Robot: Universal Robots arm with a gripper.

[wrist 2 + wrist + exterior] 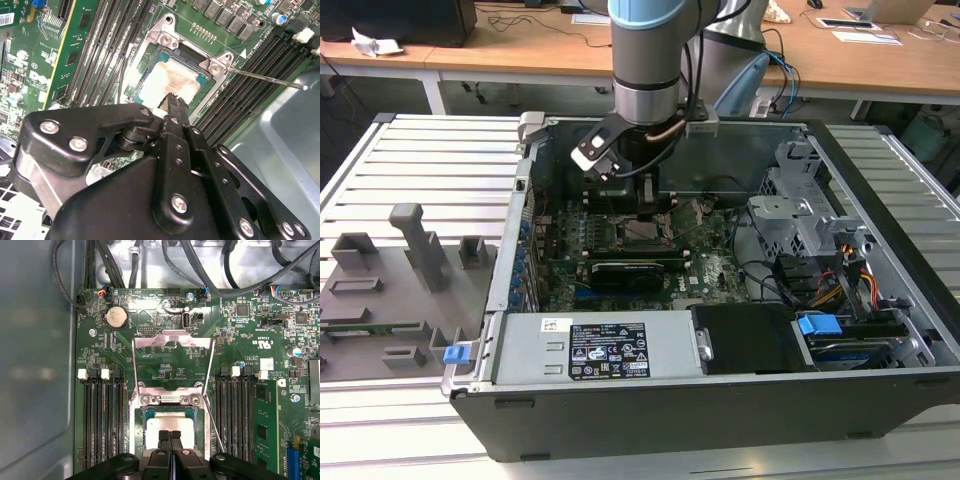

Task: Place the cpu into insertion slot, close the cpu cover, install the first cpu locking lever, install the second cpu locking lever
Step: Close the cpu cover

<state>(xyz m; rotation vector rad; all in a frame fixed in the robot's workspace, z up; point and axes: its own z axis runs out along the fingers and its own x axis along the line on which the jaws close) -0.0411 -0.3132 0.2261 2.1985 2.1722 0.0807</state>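
Observation:
The cpu [170, 421], a square chip with a stained silvery top [172, 80], lies flat in the insertion slot [136, 426] on the green motherboard. The cpu cover [172, 338], a thin silvery frame, is swung open away from the slot, past its screwed hinge. A thin locking lever rod [214, 427] sticks out free beside the slot [265, 80]. My gripper [170, 436] hangs right over the chip's near edge [172, 100], fingers shut together with nothing between them. In the exterior view the gripper [647, 207] stands above the slot [645, 232] inside the open computer case.
Long black memory slots [102, 415] flank the socket on both sides [235, 415]. A black expansion card [625, 270] lies in front of the socket, drive cages [800, 215] and cables toward the exterior view's right. Grey fixtures [415, 245] stand outside the case on the exterior view's left.

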